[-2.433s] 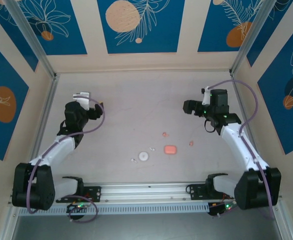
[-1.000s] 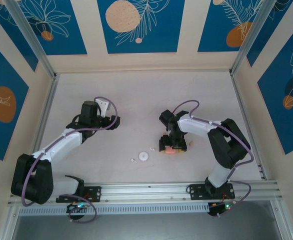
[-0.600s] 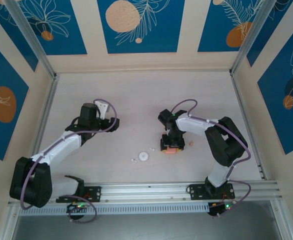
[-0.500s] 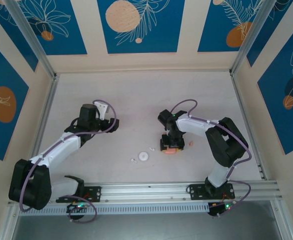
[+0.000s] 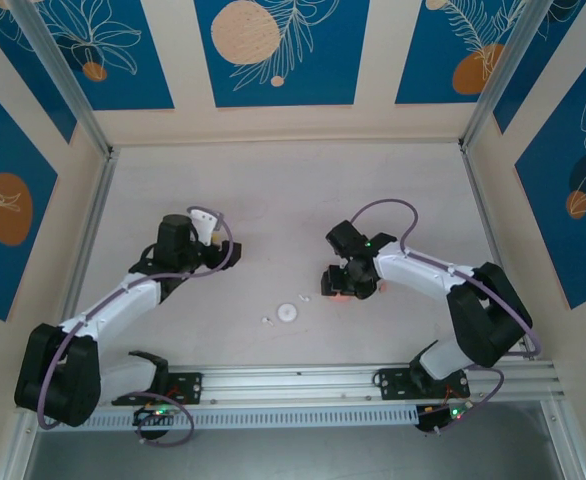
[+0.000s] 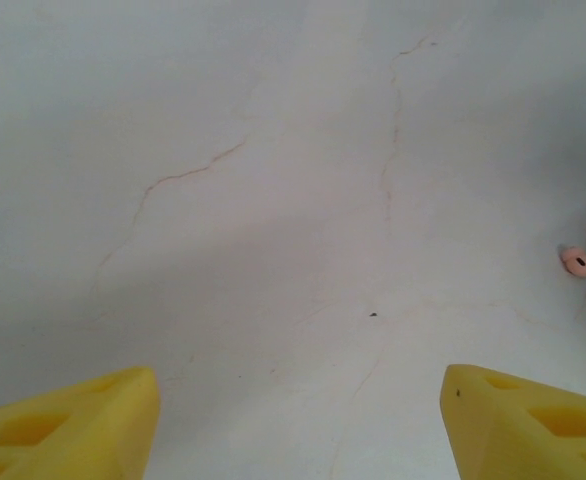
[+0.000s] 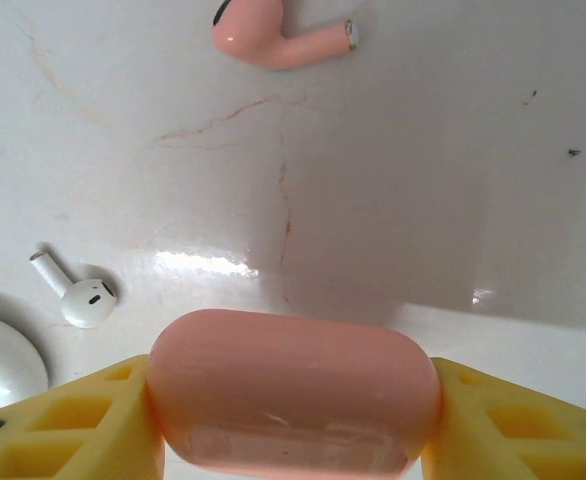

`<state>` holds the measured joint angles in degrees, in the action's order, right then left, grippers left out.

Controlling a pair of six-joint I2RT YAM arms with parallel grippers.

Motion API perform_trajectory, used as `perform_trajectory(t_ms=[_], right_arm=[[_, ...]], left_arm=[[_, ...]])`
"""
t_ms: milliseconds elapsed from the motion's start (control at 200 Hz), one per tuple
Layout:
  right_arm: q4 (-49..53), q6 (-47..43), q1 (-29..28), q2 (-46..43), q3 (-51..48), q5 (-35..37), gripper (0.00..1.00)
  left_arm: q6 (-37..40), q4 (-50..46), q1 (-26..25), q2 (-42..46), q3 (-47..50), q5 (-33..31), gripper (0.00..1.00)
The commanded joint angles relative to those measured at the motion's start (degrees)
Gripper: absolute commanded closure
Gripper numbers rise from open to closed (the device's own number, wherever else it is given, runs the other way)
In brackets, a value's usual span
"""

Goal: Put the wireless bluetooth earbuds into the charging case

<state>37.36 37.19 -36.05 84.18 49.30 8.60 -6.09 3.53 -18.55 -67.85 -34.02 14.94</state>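
Note:
The salmon-pink charging case [image 7: 293,385] sits squeezed between the yellow fingers of my right gripper [image 7: 293,400], which is shut on it; from above, that gripper [image 5: 345,285] is at mid-table. Just beyond the case lie a pink earbud [image 7: 273,38] and, to the left, a white earbud [image 7: 78,297]. The white round case [image 5: 289,312] lies left of the right gripper, with tiny white earbuds [image 5: 266,321] beside it. My left gripper [image 5: 230,257] hovers open over bare table, its yellow fingers [image 6: 63,425] wide apart, and the same pink earbud [image 6: 579,261] lies ahead to its right.
The white tabletop [image 5: 273,190] is walled by blue-patterned panels [image 5: 93,240] on the left and right and behind. The white case's edge [image 7: 3,365] shows at the lower left of the right wrist view.
The right gripper has closed on the pink case and its arm has swung its elbow out to the right. The left arm has crept toward the near edge, its jaws narrowing slightly.

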Motion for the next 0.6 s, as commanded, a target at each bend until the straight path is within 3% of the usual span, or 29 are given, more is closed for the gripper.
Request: perform_trajectory(t_ms=[0,330,595], right_arm=[[-4.3,2.6,-0.3,-3.9,-2.4,0.0,0.46],[-13.1,3.6,0.5,-11.4,-5.9,-3.8,0.47],[-23.0,5.2,0.6,-15.0,-8.9,-8.2,0.47]], left_arm=[[0.4,7.0,-1.3,1.5,2.4,4.6,0.28],[1.9,25.9,-4.7,2.2,9.9,11.5,0.34],[5.1,34.4,-9.5,1.7,13.8,12.8,0.35]])
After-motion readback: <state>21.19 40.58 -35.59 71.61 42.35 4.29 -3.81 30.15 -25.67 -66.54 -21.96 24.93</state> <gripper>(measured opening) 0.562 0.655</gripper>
